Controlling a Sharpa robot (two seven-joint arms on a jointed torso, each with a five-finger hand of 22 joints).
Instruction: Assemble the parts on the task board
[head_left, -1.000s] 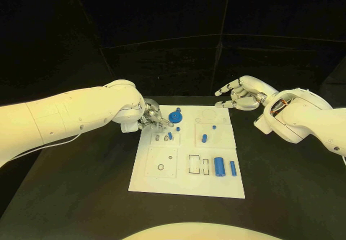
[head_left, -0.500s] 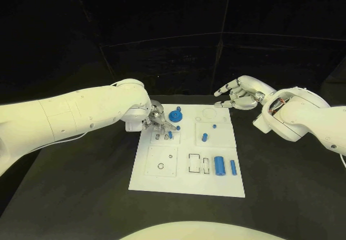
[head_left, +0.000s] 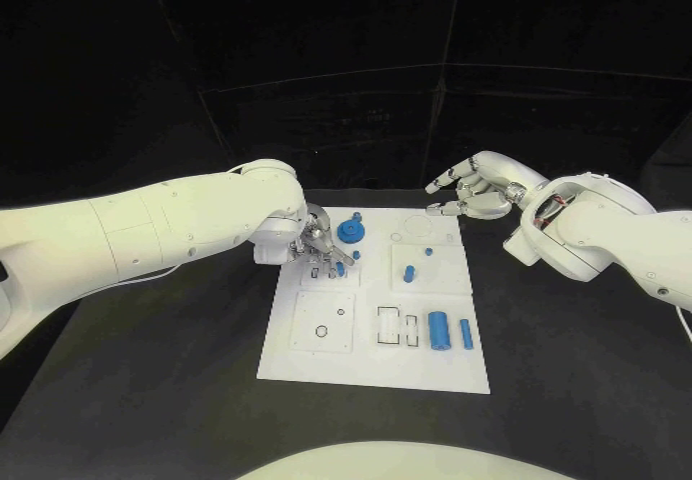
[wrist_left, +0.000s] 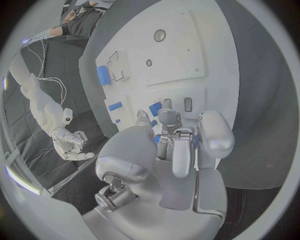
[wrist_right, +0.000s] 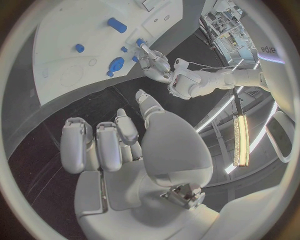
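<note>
Lettering "edge" (wrist_right: 267, 49) (partly cut), right wrist view

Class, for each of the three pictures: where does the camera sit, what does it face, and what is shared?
Head view: above, looking down at the white task board; both white arms show.
Left wrist view: behind the left hand, facing the board.
Right wrist view: behind the right hand, held off the board's far edge.
Shared: the blue gear-shaped part, also in the right wrist view.

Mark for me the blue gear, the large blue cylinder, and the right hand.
blue gear (head_left: 353, 234), head view, on its round top face.
large blue cylinder (head_left: 438, 329), head view, midway along its side.
right hand (head_left: 476, 190), head view, on the middle of the hand, fingers apart, off the task board (head_left: 433, 375).
</note>
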